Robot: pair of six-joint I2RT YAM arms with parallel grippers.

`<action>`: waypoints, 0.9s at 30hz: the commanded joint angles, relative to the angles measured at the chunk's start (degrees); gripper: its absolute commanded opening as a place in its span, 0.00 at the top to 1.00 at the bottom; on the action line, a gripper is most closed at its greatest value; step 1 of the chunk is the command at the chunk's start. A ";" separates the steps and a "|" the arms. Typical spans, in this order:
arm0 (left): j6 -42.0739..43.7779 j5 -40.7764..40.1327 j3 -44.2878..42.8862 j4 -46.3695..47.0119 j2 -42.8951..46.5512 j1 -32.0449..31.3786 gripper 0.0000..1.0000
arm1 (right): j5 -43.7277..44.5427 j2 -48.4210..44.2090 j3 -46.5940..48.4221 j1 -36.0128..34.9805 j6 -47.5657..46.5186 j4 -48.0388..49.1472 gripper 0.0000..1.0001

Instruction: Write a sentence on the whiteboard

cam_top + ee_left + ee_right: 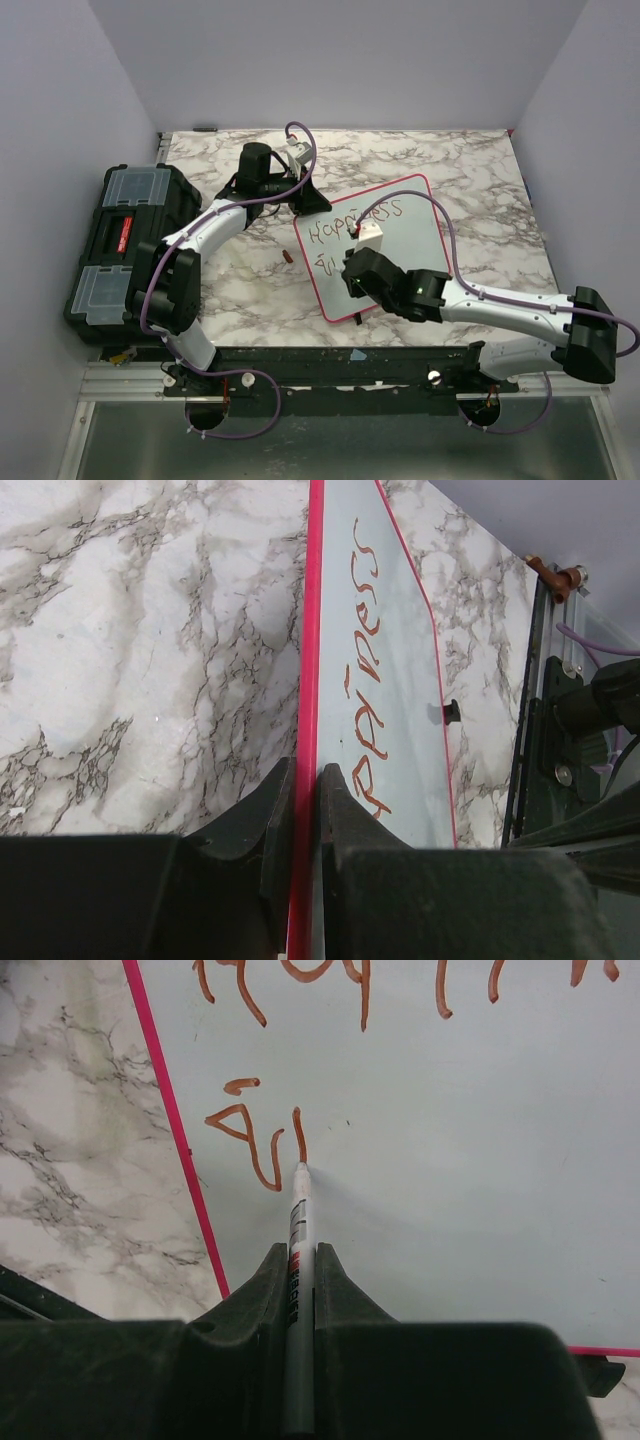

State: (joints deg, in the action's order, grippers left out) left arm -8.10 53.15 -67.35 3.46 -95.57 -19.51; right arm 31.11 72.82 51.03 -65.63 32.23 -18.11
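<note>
The whiteboard (412, 250) lies about the middle of the tabletop (250, 295), a little toward the right edge, and is turned at an angle to the table's edges. The left gripper (308, 780) has its jaws nearly closed, pinching the board's pink frame close to its far left corner, which looks meant to hold the board steady.

The right gripper (302, 1258) is clamped tight on a marker (299, 1210). The marker runs straight out between the fingers, and its tip touches the white surface at the foot of a short upright stroke.

The sentence (338, 228) is partly written. The first line runs across the upper part of the board in red-brown letters and reads roughly "Happiness", so that line looks finished. The second line (298, 1132) has only a dot and a couple of strokes near the board's left edge, which could be a small "in". The rest of that row is bare white.

I judge the task to be about halfway done, with the opening word down and most of the lower line left to write. A black toolbox (120, 240) sits at the left edge of the tabletop and has no part in this
</note>
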 commanded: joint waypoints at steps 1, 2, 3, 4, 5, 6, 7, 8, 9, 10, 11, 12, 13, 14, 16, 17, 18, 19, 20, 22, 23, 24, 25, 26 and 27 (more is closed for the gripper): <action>3.13 -1.99 -0.68 2.39 1.09 0.05 1.00 | -2.17 -0.22 -2.07 0.13 1.22 -4.30 0.99; 3.15 -2.00 -0.68 2.35 1.01 0.00 1.00 | -2.21 -0.22 -2.06 0.06 1.26 -4.30 0.99; 3.11 -1.99 -0.68 2.35 1.01 -0.01 1.00 | -2.20 -0.21 -2.03 0.08 1.31 -4.22 0.99; 3.18 -2.01 -0.68 2.36 1.00 0.00 1.00 | -2.07 -0.06 -1.89 0.09 1.18 -4.13 0.99; 3.18 -1.99 -0.70 2.34 1.07 0.00 1.00 | -1.95 0.11 -1.69 0.06 1.04 -4.13 0.99; 3.18 -2.00 -0.76 2.34 1.01 0.00 1.00 | -1.70 0.25 -1.34 0.13 0.93 -4.13 0.99; 3.13 -2.00 -0.77 2.34 1.00 0.00 1.00 | -1.37 0.54 -1.05 0.10 0.93 -4.13 0.99; 3.17 -2.00 -0.70 2.38 1.00 0.00 1.00 | -0.73 0.81 -0.57 0.09 0.83 -4.13 0.99; 3.16 -1.99 -0.68 2.34 1.01 0.00 1.00 | -0.15 1.07 -0.22 0.06 0.76 -4.13 0.99; 3.14 -1.99 -0.68 2.34 1.05 0.00 1.00 | 0.48 1.39 0.27 0.14 0.66 -4.13 0.99; 3.18 -1.92 -0.68 2.42 1.02 0.00 1.00 | 1.04 1.68 0.57 0.06 0.67 -4.13 1.00; 3.18 -1.95 -0.73 2.34 0.91 0.00 1.00 | 1.64 2.06 1.01 0.06 0.64 -4.13 0.99; 3.13 -1.94 -0.76 2.39 0.91 0.00 1.00 | 2.28 2.35 1.43 0.06 0.65 -4.11 0.99; 3.18 -1.91 -0.76 2.37 0.91 0.00 1.00 | 2.89 2.69 1.79 0.07 0.47 -4.13 0.99; 3.17 -1.92 -0.76 2.21 0.93 0.00 1.00 | 4.26 3.43 2.44 0.06 -0.09 -4.13 0.99; 3.18 -1.91 -0.76 2.24 0.92 0.00 1.00 | 4.77 3.75 2.86 0.06 -0.34 -4.11 0.99; 3.26 -1.88 -0.76 2.18 0.94 0.00 1.00 | 5.25 3.97 3.19 0.14 -0.61 -4.11 0.99; 3.26 -1.95 -0.76 2.19 0.95 0.00 1.00 | 5.77 4.13 3.57 0.06 -0.80 -4.08 0.99; 3.25 -1.91 -0.76 2.23 0.93 0.00 1.00 | 6.03 4.20 3.84 0.10 -0.93 -4.08 0.99; 3.26 -1.91 -0.85 2.18 0.84 0.00 1.00 | 6.53 4.42 4.46 0.06 -1.33 -3.83 0.99; 3.26 -1.91 -0.85 2.17 0.83 0.00 1.00 | 6.90 4.54 4.64 0.07 -1.48 -3.70 0.99; 3.26 -1.93 -0.79 2.16 0.82 0.00 1.00 | 7.22 4.68 4.84 0.09 -1.60 -3.60 0.99; 3.34 -1.98 -0.76 2.16 0.96 0.00 1.00 | 7.67 4.83 4.95 0.07 -1.73 -3.47 0.99; 3.30 -1.91 -0.76 2.19 0.94 0.00 1.00 | 8.14 5.07 5.19 0.08 -1.97 -3.30 0.99; 3.27 -1.91 -0.76 2.18 0.91 0.00 1.00 | 8.53 5.28 5.37 0.09 -2.03 -3.34 0.99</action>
State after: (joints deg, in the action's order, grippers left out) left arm -7.94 53.15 -67.35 3.46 -95.57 -19.51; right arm 34.50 76.01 55.18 -65.95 31.46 -20.25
